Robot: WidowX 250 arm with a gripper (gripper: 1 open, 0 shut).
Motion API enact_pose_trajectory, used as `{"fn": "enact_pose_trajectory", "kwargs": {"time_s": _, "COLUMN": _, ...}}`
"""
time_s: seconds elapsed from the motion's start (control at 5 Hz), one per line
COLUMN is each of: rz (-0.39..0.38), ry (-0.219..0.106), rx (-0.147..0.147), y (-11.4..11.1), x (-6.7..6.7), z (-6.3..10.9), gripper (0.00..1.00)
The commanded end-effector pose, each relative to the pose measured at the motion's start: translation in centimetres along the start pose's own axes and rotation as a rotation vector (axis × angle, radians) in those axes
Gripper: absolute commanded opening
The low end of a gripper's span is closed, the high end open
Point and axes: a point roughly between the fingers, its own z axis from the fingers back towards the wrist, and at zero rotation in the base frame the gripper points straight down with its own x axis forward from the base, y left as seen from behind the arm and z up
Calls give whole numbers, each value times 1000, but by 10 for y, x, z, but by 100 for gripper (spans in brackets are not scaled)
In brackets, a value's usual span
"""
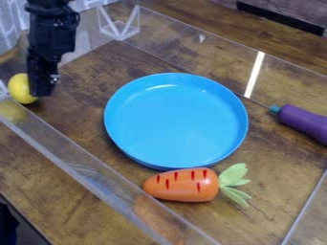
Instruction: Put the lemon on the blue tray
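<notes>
The lemon (19, 89) is a small yellow fruit at the far left edge of the wooden table, its right side covered by my gripper's fingers. My gripper (42, 86) points down from the black arm at the top left and is in front of the lemon's right part. The blue tray (134, 140), a wide round plate, lies in the middle of the table, well to the right of the gripper, with nothing on it.
An orange carrot (183, 184) with green leaves lies in front of the tray. A purple eggplant (305, 120) sits at the right edge. A clear plastic wall (76, 163) runs along the table's front left side.
</notes>
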Motion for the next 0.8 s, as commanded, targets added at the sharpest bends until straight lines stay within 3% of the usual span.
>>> {"fn": "enact_pose_trajectory", "kwargs": {"time_s": 0.0, "rz": -1, "ry": -68, "rx": 73, "y": -5, "x": 3, "z": 39, "gripper": 0}}
{"fn": "enact_pose_trajectory", "kwargs": {"time_s": 0.2, "rz": 4, "ry": -78, "rx": 88, "y": -13, "x": 2, "z": 60, "gripper": 0}}
{"fn": "enact_pose_trajectory", "kwargs": {"time_s": 0.4, "rz": 25, "ry": -91, "rx": 87, "y": -10, "x": 0, "z": 66, "gripper": 0}}
{"fn": "enact_pose_trajectory", "kwargs": {"time_s": 0.6, "rz": 23, "ry": -95, "rx": 85, "y": -3, "x": -1, "z": 58, "gripper": 100}}
